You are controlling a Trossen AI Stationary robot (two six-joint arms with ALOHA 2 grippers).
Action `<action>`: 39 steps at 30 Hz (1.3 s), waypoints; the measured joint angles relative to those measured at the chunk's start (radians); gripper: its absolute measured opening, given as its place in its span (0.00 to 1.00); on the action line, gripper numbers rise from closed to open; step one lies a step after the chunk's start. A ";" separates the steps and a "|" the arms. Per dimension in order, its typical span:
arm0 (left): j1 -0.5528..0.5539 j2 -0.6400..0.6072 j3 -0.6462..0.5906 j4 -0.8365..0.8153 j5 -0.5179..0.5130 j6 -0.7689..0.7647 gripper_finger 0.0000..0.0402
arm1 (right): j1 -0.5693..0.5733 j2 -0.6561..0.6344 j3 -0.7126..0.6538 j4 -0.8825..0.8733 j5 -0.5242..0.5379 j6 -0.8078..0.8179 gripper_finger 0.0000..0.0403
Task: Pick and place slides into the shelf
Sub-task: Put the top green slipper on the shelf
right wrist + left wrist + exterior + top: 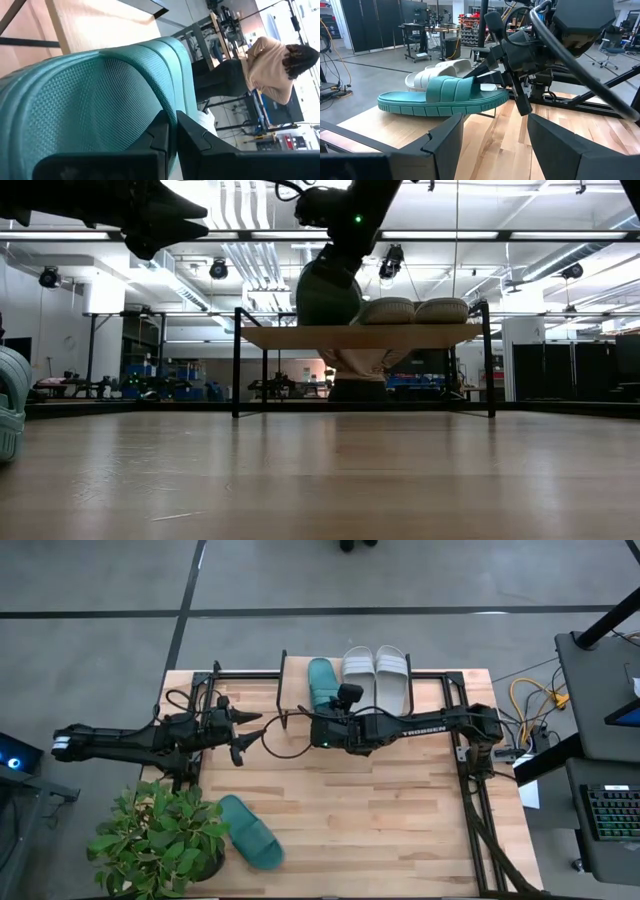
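Observation:
The shelf (430, 690) stands at the table's far edge, a wooden board on black legs (400, 335). Two light grey slides (376, 675) and one teal slide (321, 683) lie sole-down on its board, side by side. My right gripper (172, 132) is shut, its tips at the strap of that teal slide (440, 95), coming in over its near end. A second teal slide (250, 845) lies on the table near the front left. My left gripper (495, 135) hovers open and level left of the shelf, holding nothing. My right gripper's shut fingertips (487, 77) meet the near edge of the teal slide's strap (150, 95), slanting down from the table's near side and lying along the slide. The strap is between the fingers. The slide is tilted, its near end held up off the shelf board.
A potted plant (160, 840) stands at the near left corner, beside the loose teal slide. A dark cable loops above the table between the two arms (280, 745). A person (270, 65) stands beyond the table's far edge.

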State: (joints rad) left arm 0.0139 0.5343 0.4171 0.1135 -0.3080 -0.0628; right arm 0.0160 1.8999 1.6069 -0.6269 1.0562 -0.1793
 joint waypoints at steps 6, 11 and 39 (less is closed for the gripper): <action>0.000 0.000 0.000 0.000 0.000 0.000 0.52 | 0.003 0.006 -0.013 -0.004 0.006 0.002 0.03; 0.000 0.000 0.000 0.000 0.000 0.000 0.52 | 0.003 0.042 -0.013 -0.007 0.029 -0.024 0.03; 0.000 0.000 0.000 -0.002 0.000 -0.001 0.52 | 0.005 0.060 -0.014 0.003 0.038 -0.039 0.15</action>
State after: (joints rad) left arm 0.0139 0.5343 0.4171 0.1116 -0.3080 -0.0639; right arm 0.0212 1.9598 1.5929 -0.6243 1.0939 -0.2180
